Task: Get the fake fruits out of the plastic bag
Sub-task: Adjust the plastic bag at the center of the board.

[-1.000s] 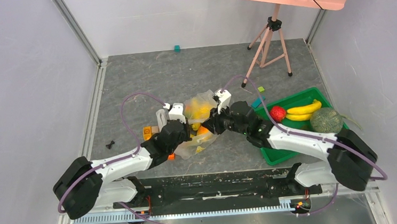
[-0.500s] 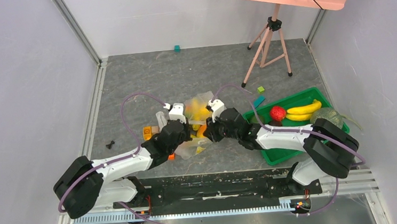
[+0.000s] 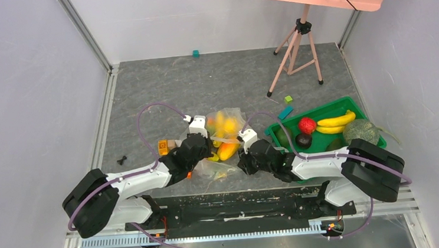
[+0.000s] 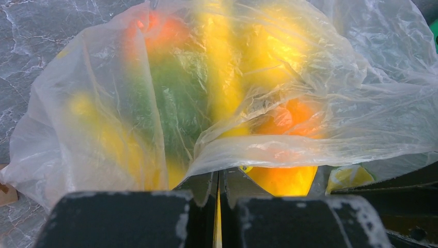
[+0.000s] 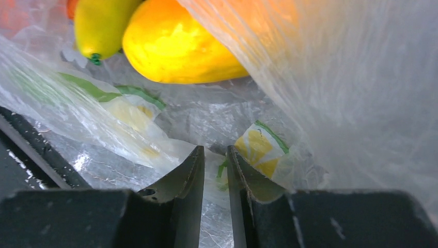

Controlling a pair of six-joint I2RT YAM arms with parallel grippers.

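The transparent plastic bag point(image 3: 225, 136) lies mid-table between both arms, and the fake fruits point(image 3: 226, 150) in it show yellow and orange through the film. My left gripper point(image 3: 206, 152) is at the bag's left side. In the left wrist view it point(image 4: 219, 176) is shut on the bag's edge point(image 4: 268, 150), with an orange fruit point(image 4: 284, 181) just behind. My right gripper point(image 3: 241, 160) is at the bag's near right corner. In the right wrist view its jaws point(image 5: 215, 157) stand narrowly apart before a fold of printed film point(image 5: 258, 147). A yellow-orange fruit point(image 5: 181, 49) lies beyond it.
A green tray point(image 3: 322, 107) on the right holds a red fruit point(image 3: 306, 125), a banana point(image 3: 336, 120) and a netted melon point(image 3: 360, 132). A tripod point(image 3: 296, 56) stands at the back. An orange block point(image 3: 162, 146) lies left of the bag, and a teal block point(image 3: 195, 53) lies far back.
My right gripper has drawn back toward the near edge. The bag has stretched out and more fruit shows. The left gripper has kept its hold.
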